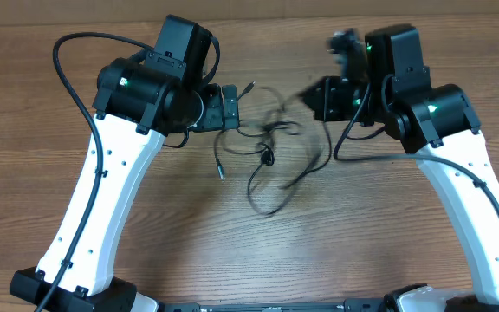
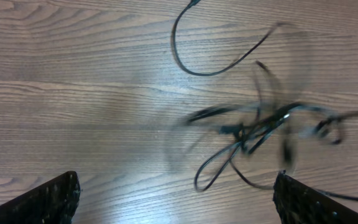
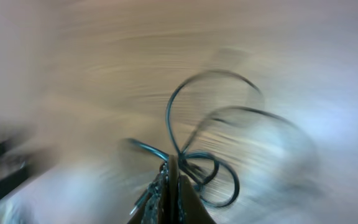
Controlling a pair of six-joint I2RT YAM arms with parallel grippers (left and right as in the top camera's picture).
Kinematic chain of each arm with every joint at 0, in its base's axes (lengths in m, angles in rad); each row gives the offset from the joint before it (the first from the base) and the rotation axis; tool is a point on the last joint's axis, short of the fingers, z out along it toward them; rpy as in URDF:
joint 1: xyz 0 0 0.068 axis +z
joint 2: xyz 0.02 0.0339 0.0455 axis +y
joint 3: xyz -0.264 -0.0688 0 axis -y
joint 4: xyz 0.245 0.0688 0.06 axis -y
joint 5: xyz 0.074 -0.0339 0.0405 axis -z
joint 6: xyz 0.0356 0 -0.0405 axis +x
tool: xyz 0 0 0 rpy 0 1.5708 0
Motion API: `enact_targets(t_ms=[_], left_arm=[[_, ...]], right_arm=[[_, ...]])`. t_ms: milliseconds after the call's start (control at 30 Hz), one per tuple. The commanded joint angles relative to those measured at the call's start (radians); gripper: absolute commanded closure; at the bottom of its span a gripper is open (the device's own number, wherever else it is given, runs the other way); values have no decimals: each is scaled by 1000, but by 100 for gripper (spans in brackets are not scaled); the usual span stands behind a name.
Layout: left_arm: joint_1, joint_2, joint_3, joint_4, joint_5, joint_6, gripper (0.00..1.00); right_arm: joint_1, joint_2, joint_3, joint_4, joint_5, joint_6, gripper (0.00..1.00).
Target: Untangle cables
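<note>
The cables (image 1: pixel 268 146) lie as a loose black tangle on the wooden table between my two arms, with a small knot near the middle and one plug end (image 1: pixel 219 171) trailing toward the front. My left gripper (image 1: pixel 230 106) stands open just left of the tangle. In the left wrist view its fingers (image 2: pixel 50 200) frame the bottom corners, and the knot of the cables (image 2: pixel 253 129) lies ahead and to the right, untouched. My right gripper (image 1: pixel 312 94) is shut on a strand, and blurred cords stretch from it down to the pile. In the right wrist view, cable loops (image 3: pixel 211 163) hang at the shut gripper (image 3: pixel 173 180).
The thick black cable of the left arm (image 1: pixel 69 65) arcs over the table at the back left. The right arm's cable (image 1: pixel 366 156) loops beside the tangle's right side. The table's back edge (image 1: pixel 258 7) runs close behind both grippers.
</note>
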Motion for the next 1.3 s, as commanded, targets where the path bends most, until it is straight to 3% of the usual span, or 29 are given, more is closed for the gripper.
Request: enact_targets(t_ms=[0, 33, 67, 100, 167, 267, 400, 467, 500, 600, 667, 767, 1267], left_arm=[[4, 7, 15, -2, -11, -3, 0], [4, 7, 15, -2, -11, -3, 0], [4, 7, 15, -2, -11, -3, 1], [4, 7, 15, -2, -11, -3, 0], [4, 7, 16, -2, -11, -3, 0], [4, 7, 16, -2, -11, -3, 0], [4, 7, 16, -2, -11, -3, 0], [4, 7, 15, -2, -11, -3, 0], [4, 7, 15, -2, -11, -3, 0], [4, 7, 15, -2, -11, -3, 0], [4, 7, 15, -2, -11, -3, 0], [4, 7, 16, -2, -11, -3, 0], [4, 7, 15, -2, -11, -3, 0]], right_arm=[[-3, 2, 9, 13, 211, 229, 96], [2, 2, 9, 48, -37, 68, 96], [1, 2, 9, 76, -457, -216, 96], [1, 2, 9, 73, -707, -397, 96], [1, 2, 9, 71, -871, -542, 96], [1, 3, 9, 96, -700, -500, 96], [1, 11, 8, 80, -2, 13, 96], [1, 13, 8, 28, 173, 240, 96], [1, 13, 8, 23, 156, 250, 96], [1, 13, 8, 63, -159, 72, 96], [1, 13, 8, 91, -456, -142, 96], [1, 13, 8, 92, -666, -321, 96], [1, 13, 8, 44, -659, -326, 96]])
